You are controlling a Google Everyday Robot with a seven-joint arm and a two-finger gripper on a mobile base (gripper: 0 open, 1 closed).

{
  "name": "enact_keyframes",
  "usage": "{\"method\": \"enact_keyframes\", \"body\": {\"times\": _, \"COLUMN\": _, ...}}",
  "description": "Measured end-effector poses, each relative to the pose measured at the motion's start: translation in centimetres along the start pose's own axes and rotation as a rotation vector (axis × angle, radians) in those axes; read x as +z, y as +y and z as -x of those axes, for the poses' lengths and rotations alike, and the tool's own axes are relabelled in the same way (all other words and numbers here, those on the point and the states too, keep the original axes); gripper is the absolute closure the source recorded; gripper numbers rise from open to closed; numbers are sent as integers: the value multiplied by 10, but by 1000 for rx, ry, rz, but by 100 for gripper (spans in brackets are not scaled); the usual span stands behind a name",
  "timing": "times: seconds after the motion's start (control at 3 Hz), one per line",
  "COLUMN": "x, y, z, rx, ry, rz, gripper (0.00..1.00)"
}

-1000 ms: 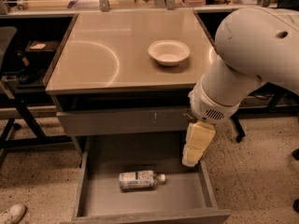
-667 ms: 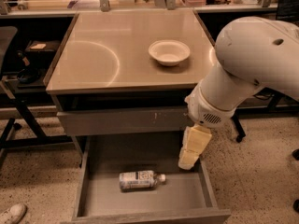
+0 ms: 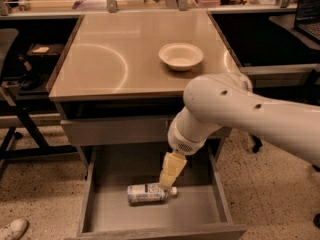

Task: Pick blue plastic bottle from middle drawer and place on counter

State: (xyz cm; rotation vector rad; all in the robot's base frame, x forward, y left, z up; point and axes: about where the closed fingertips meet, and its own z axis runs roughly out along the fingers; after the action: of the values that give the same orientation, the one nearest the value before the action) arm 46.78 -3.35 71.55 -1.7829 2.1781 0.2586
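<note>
Inside the shallow middle drawer, the tool overhangs the blue plastic bottle.

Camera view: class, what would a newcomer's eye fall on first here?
The big white arm fills the picture's lower right, its gripper down in the open middle drawer, right at the blue plastic bottle lying on its side. Above, a white bowl sits on the tan counter.

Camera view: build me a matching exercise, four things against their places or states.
1 blue plastic bottle
2 white bowl
3 gripper
4 middle drawer

A pulled open below the counter
B lying on its side on the drawer floor
C upright on the counter
D in the drawer, at the bottle's cap end

Pairs: 1-B, 2-C, 3-D, 4-A
</note>
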Motion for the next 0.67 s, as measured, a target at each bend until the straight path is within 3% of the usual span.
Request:
{"method": "enact_keyframes", "body": {"times": 0.33, "x": 50, "y": -4, "z": 9, "rx": 7, "ry": -3, "rz": 11, "gripper": 0}}
{"method": "enact_keyframes", "body": {"times": 0.67, "x": 55, "y": -5, "z": 11, "rx": 9, "ry": -7, "rz": 10, "gripper": 0}}
